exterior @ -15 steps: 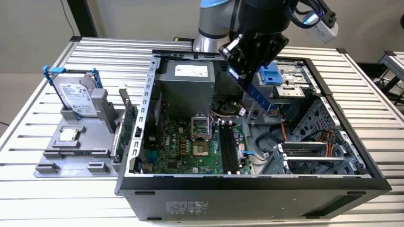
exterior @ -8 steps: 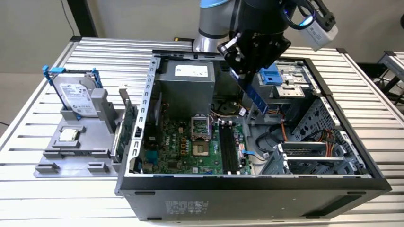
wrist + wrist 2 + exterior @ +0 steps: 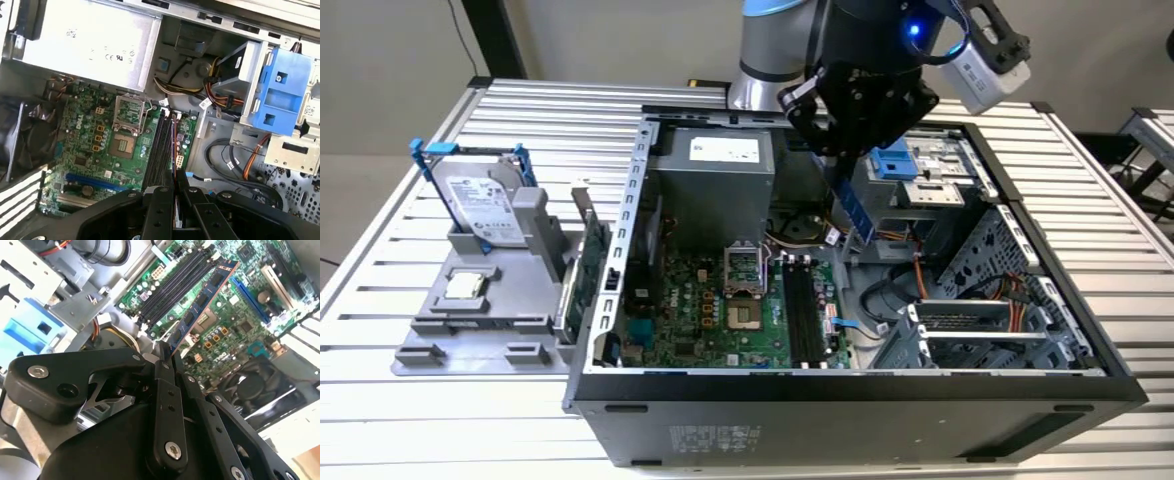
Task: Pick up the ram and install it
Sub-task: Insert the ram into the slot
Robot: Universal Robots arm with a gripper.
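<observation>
A slatted metal table (image 3: 454, 425) carries an open computer case (image 3: 854, 388) laid on its side, so the motherboard (image 3: 694, 310) faces up and can be reached from above. A grey holder (image 3: 467, 345) with a hard drive (image 3: 480, 205) stands just beside the case, on the exterior view's left. The gripper (image 3: 833, 150) hangs over the middle of the case. Its fingers are pressed together on one short end of the ram (image 3: 854, 212), pinching the flat faces so the stick hangs lengthwise, slightly tilted, with its long edges free. In the first wrist view the ram (image 3: 173, 145) shows edge-on, roughly in line with the black slots (image 3: 161, 150). I judge the ram is held above them and not yet seated.
</observation>
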